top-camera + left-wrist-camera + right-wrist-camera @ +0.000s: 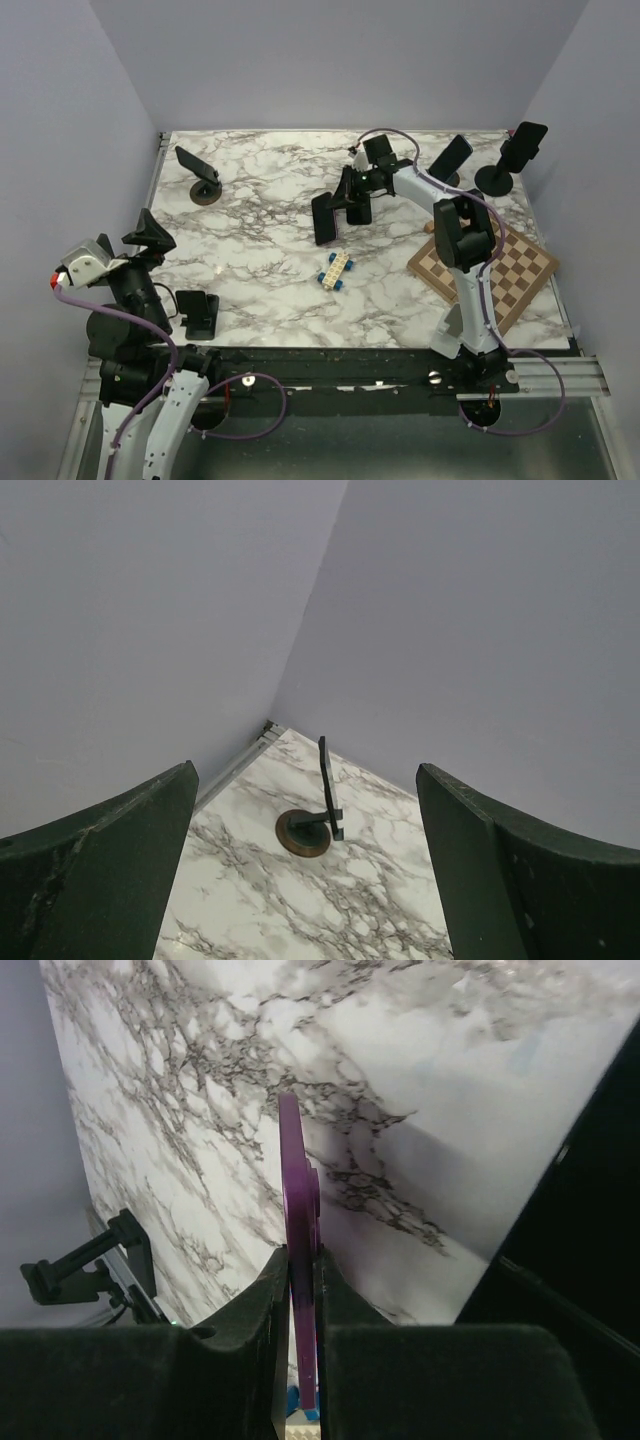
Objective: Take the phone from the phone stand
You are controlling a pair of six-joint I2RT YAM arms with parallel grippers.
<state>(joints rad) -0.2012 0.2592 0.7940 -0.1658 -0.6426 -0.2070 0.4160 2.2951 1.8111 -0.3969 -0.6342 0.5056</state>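
Note:
My right gripper (345,200) is shut on a thin purple phone (297,1210), seen edge-on between the fingers (262,1305) in the right wrist view. In the top view the phone (325,218) looks dark and stands tilted at mid-table, left of the gripper. A black stand piece (360,211) sits just below the gripper, and I cannot tell whether the phone still touches it. My left gripper (150,236) is open and empty at the left edge. It faces a far phone on a round-based stand (322,805).
Other phones on stands are at the back left (200,172), back right (451,158) and far right corner (518,152). A black stand (197,312) sits near the left front. A blue and cream toy block (336,270) lies mid-table. A chessboard (495,268) lies at the right.

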